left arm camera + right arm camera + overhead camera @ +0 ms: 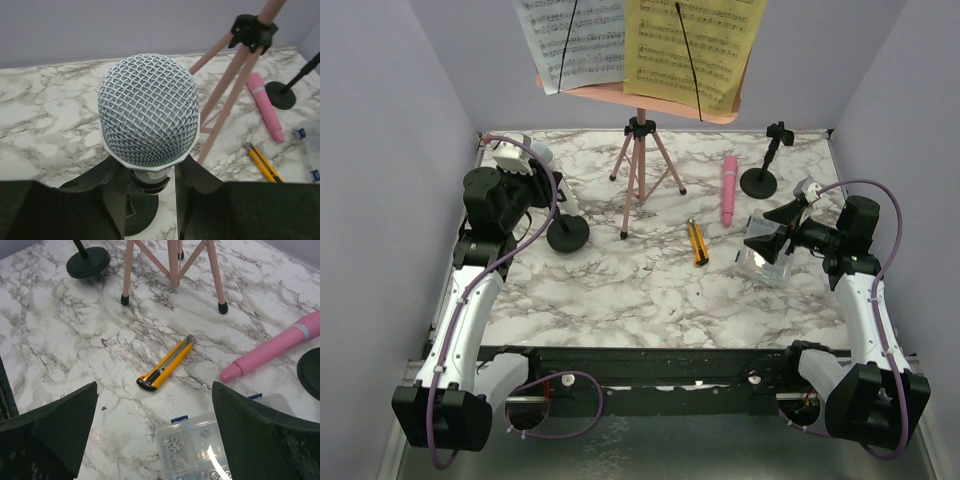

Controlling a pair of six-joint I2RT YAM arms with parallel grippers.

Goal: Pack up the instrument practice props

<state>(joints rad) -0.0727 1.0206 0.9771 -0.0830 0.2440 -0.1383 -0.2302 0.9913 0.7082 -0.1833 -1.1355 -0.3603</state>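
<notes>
The pink perforated music rack (650, 95) stands on its pink tripod (640, 170) at the back and holds a white page (575, 40) and a yellow page (695, 45). The grey-white microphone (147, 107) sits in the left black mic mount (568, 235). My left gripper (150, 175) is shut on it just below its mesh head. The pink microphone (729, 190) lies flat beside the right mic mount (760, 180). My right gripper (154, 390) is open and empty above the clear box.
A yellow-and-black cutter (699, 243) lies mid-table, and it also shows in the right wrist view (165, 367). A clear plastic box (765, 258) of small metal nuts sits under the right gripper. Purple walls close in the left, right and back sides.
</notes>
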